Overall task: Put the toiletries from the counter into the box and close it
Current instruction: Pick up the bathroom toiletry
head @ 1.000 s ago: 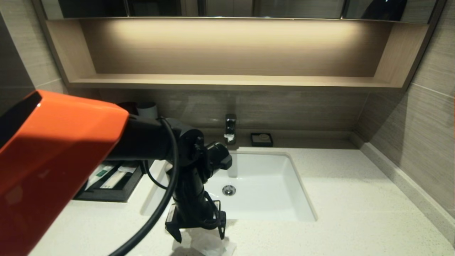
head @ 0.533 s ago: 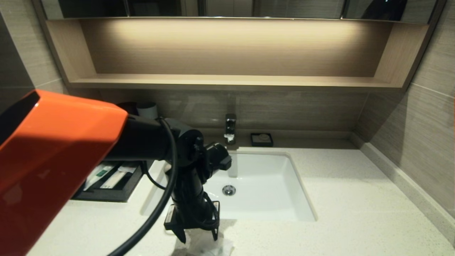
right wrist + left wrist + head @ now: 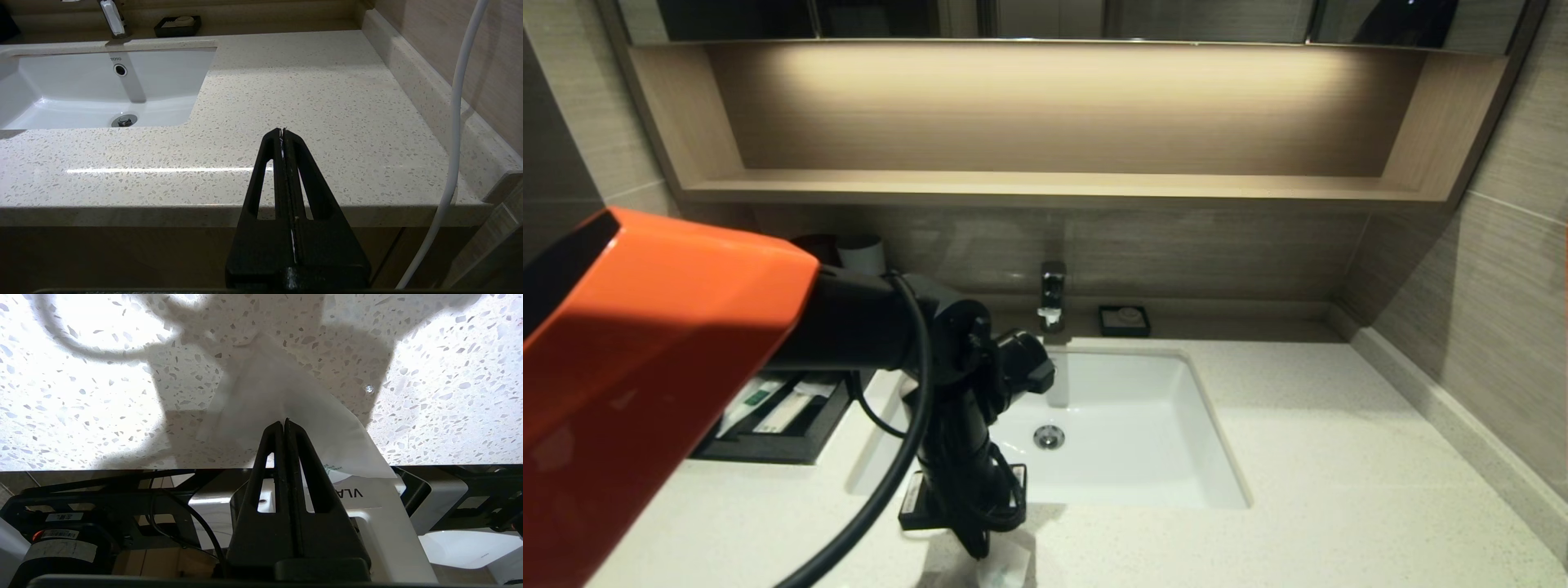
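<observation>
Your left gripper (image 3: 284, 424) points down at the near edge of the counter (image 3: 1339, 490), in front of the basin (image 3: 1127, 425), its fingers pressed together on the crinkly clear packet (image 3: 282, 396). The box (image 3: 792, 433) sits far left with sachets (image 3: 768, 404) inside. Your right gripper (image 3: 282, 132) stays parked above the counter's near right edge, fingers together on nothing.
</observation>
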`<state>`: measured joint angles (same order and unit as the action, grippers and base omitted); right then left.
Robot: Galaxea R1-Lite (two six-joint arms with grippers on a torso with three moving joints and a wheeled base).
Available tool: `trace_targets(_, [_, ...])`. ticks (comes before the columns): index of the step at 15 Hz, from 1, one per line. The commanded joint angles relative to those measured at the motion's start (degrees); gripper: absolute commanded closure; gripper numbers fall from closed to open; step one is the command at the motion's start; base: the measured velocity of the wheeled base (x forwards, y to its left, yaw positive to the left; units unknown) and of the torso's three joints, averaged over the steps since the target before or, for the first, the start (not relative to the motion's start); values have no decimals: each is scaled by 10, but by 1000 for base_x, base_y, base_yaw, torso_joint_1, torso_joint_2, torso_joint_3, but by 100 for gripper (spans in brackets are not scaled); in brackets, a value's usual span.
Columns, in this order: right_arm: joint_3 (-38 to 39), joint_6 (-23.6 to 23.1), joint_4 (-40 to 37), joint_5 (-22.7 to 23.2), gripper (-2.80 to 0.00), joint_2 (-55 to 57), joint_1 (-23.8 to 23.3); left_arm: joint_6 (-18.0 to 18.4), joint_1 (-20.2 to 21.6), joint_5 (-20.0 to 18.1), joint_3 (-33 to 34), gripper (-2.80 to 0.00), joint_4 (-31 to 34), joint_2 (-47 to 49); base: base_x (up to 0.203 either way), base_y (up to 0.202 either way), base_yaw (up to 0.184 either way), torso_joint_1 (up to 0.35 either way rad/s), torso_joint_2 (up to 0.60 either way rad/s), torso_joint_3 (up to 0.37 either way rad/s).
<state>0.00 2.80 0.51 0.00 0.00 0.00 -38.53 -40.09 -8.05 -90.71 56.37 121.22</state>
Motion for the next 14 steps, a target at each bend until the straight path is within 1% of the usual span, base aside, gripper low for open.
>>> trace_targets(1, [0,0,0,0,0,1,0,-2,0,0,0,0,3,0,0,0,0,0,0,0])
trace_targets(9, [0,0,0,0,0,1,0,-6,2,-4,2,0,1,-14,0,0,0,0,0,0])
trace_targets(12, [-1,0,0,0,0,1,0,-5,19,-3,8,0,-1,-35,0,0,0,0,0,0])
trace_targets(14, [0,0,0,0,0,1,0,-4,21,-3,8,0,0,-51,0,0,0,0,0,0])
